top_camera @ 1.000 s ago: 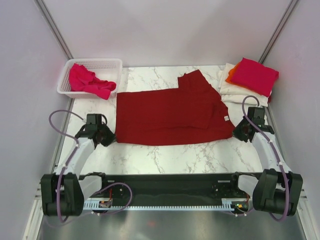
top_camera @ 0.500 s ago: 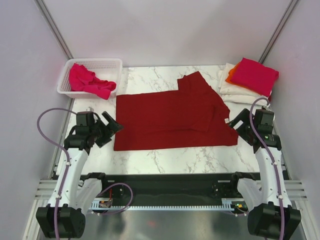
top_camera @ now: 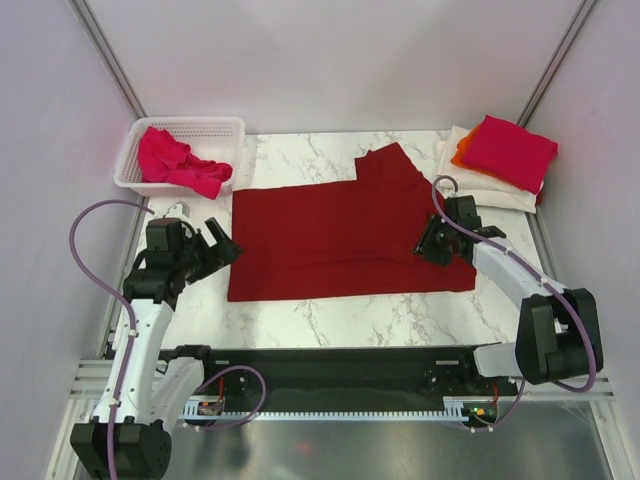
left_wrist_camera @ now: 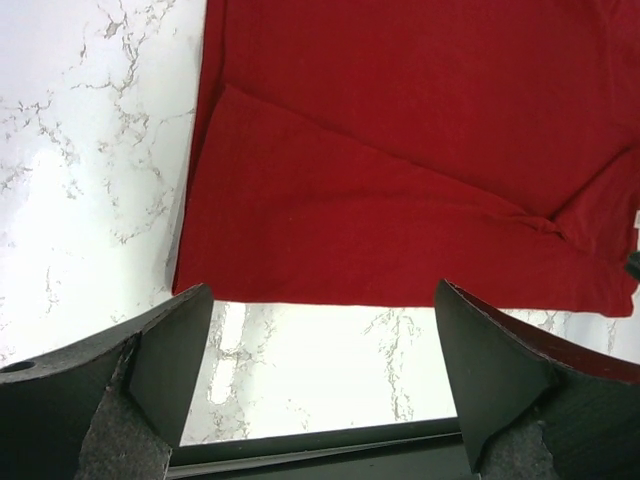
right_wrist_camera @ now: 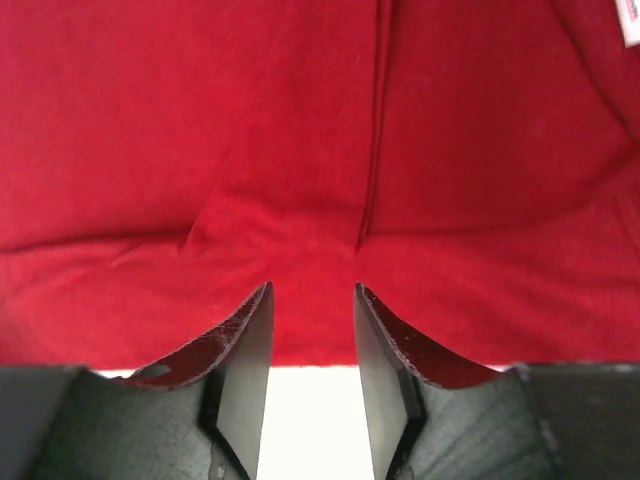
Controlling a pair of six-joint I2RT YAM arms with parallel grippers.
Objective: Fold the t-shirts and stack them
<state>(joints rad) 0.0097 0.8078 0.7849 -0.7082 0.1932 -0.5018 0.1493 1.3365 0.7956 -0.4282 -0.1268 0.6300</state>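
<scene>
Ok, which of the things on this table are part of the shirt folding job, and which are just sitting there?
Part of the job:
dark red t-shirt, spread flat mid-table
crumpled pink t-shirt, in the basket
far-right stack: folded pink t-shirt on top, orange t-shirt and cream-white t-shirts beneath

Just there:
white mesh basket
marble table

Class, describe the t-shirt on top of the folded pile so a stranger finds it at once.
Go to the marble table's far right corner, where folded shirts are piled. The top shirt is bright pink-magenta, over an orange shirt and cream-white ones; the other pink shirt lies crumpled in the basket at far left.
</scene>
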